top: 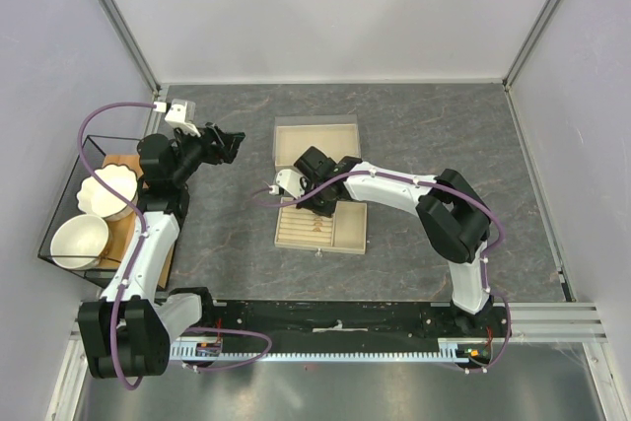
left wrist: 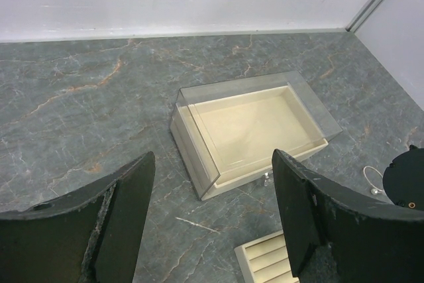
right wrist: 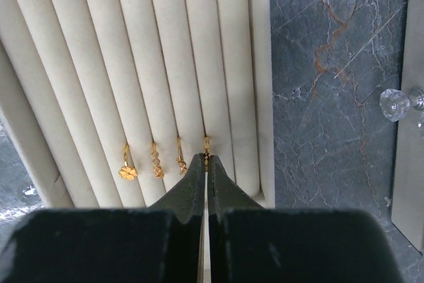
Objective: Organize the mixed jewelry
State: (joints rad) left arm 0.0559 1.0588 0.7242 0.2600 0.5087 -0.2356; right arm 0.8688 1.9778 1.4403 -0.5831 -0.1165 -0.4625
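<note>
Right gripper: the black two-finger right gripper (right wrist: 207,164) rises from the bottom centre of the right wrist view. Its jaws are pressed together with no gap, pinching one piece at the very tip.
Held piece: a small gold ring (right wrist: 207,144) stands upright in a groove near the tray's right edge. It is gripped by its upper part, probably so the band can slide down between the rolls.
Seated pieces: three gold rings (right wrist: 157,162), the leftmost with a flower head, stand in the neighbouring grooves just left of the held ring. They form one row, which suggests one ring per groove.
Tray: a cream slotted ring tray of padded rolls (right wrist: 165,51) fills the upper left of the wrist view. In the top view it lies at centre, under the right wrist.
Table: the grey marbled table top (right wrist: 331,97) shows bare to the right of the tray.
Box: a shallow cream-lined box with clear walls (left wrist: 252,124) sits at the centre of the left wrist view. In the top view it is just above the tray.
Knob: a clear faceted knob (right wrist: 395,104) at the right edge appears to be that box's pull.
Left gripper: the black left gripper (top: 227,143), left of centre in the top view, has its jaws wide apart and holds nothing. It hangs away from the tray, likely to leave the right arm room.
Bowls: two white bowls (top: 81,241) sit at the left edge, well apart from the work.
Stage: judged to be the seating of a fourth ring.
</note>
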